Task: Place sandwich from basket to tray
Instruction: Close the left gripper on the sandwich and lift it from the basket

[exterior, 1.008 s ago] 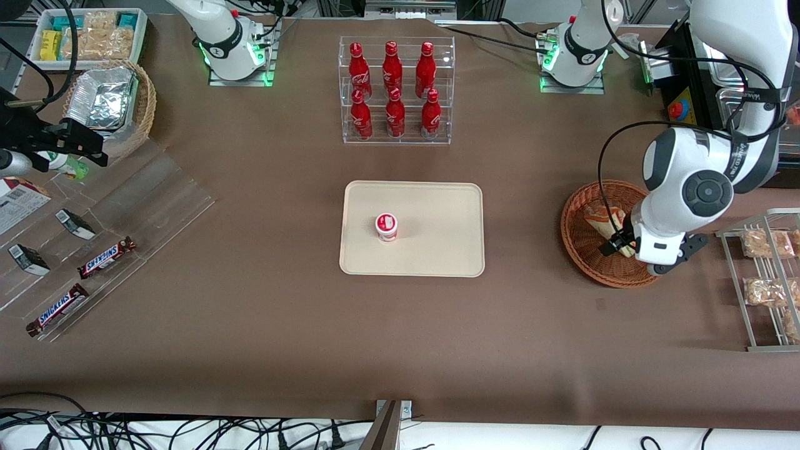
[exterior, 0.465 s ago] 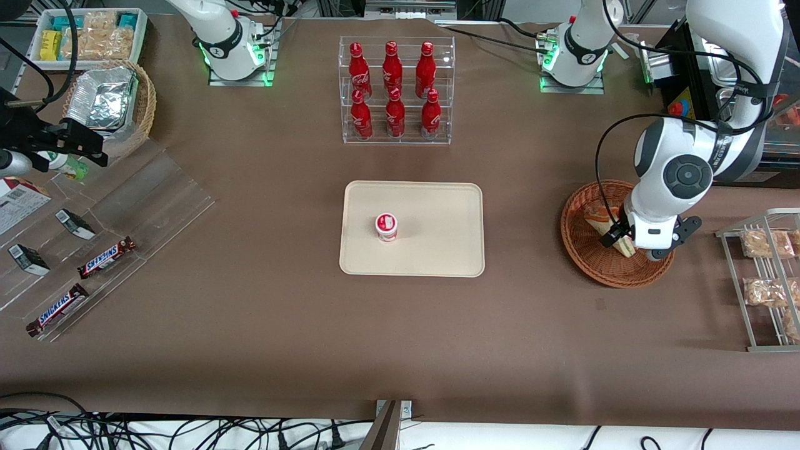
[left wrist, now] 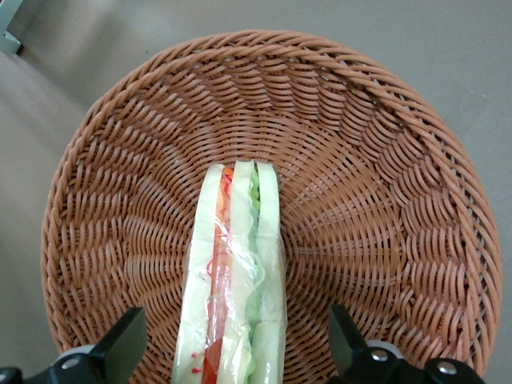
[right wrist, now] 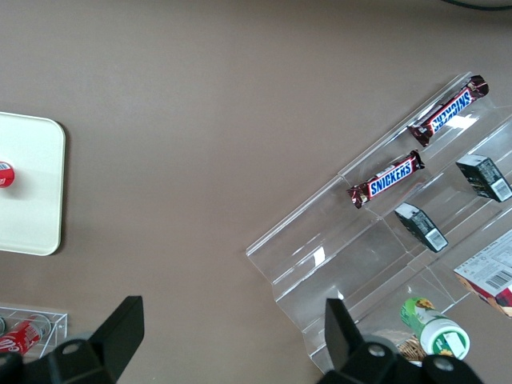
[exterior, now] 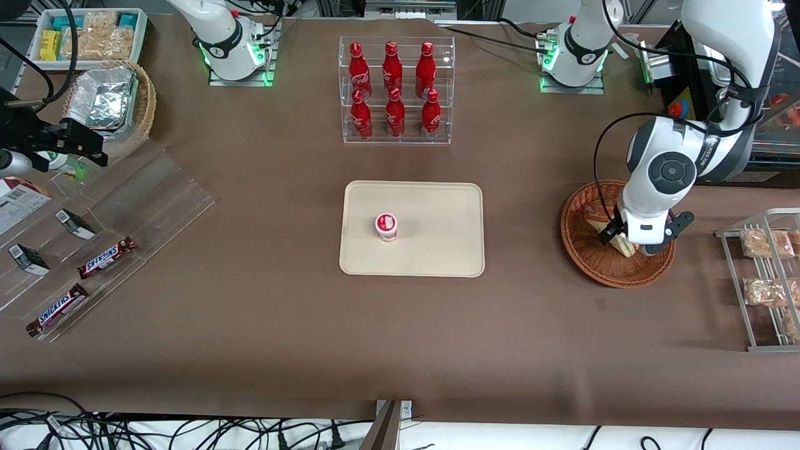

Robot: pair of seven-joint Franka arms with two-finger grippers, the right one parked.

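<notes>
I am seeing my gripper (left wrist: 232, 352) hanging over the basket (exterior: 584, 247), fingers (left wrist: 120, 348) apart around the sandwich (left wrist: 236, 280), tray (exterior: 437, 206) sitting at its nine o'clock, cup (exterior: 386, 226) on it.

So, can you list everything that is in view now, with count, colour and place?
sandwich: 1, white with green and red filling, in the basket
basket: 1, reddish-brown wicker, toward the working arm's end
tray: 1, cream, table middle
cup: 1, white with red lid, on the tray
bottles: 6, red, in a clear rack farther from the camera than the tray
Snickers bars: 2, brown, on a clear stand toward the parked arm's end
foil basket: 1, tan with silver foil, same end
snack bin: 1, white, beside the foil basket
bagged snacks: several, brown, on a wire rack
gripper: 1, black fingers, open, astride the sandwich
</notes>
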